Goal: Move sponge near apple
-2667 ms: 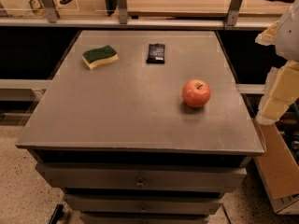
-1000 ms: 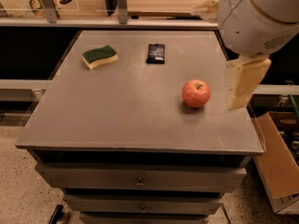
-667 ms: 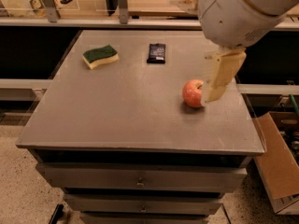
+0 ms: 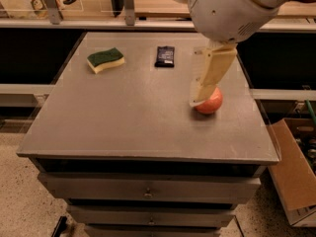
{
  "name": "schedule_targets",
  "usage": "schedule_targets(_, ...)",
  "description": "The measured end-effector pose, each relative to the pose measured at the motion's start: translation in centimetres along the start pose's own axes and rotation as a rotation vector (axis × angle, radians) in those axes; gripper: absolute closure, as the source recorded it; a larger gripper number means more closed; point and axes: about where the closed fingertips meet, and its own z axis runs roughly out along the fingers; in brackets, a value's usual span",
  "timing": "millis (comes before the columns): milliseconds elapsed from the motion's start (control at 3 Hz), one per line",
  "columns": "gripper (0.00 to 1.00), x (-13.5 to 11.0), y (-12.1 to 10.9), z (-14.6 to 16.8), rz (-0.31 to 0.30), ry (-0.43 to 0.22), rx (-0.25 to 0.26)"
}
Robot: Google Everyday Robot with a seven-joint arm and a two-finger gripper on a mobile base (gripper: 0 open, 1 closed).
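The sponge (image 4: 105, 59), dark green on top over pale yellow foam, lies at the far left of the grey tabletop (image 4: 123, 122). The red-orange apple (image 4: 212, 102) sits on the right side of the table, far from the sponge. My gripper (image 4: 207, 78), a pale cream part hanging below the big white arm housing (image 4: 227, 9), is just in front of the apple and hides its left upper part. It holds nothing that I can see.
A flat black wrapped packet (image 4: 165, 56) lies at the back middle, between sponge and apple. A rail with posts (image 4: 123, 4) runs behind the table. Drawers (image 4: 148, 194) are below the top. An open cardboard box (image 4: 296, 181) stands on the floor at the right.
The arm has swung in from the right edge toward the left, and the gripper now overlaps the apple. Sponge, packet and apple have not moved.
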Motion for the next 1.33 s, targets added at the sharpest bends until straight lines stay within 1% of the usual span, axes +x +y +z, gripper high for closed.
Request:
schedule_targets(333, 0.0, -0.6, -0.8, 2.0, 0.003, -0.051, 0.003)
schedule_targets(667, 0.0, -1.9, -1.7, 5.9, 0.002, -0.152, 0.018)
schedule_targets(1000, 0.0, -3.1, -3.6, 10.2, -0.022, -0.222, 0.029)
schedule_targets(1333, 0.0, -3.0, -5.3, 13.9, -0.028, -0.223, 0.045)
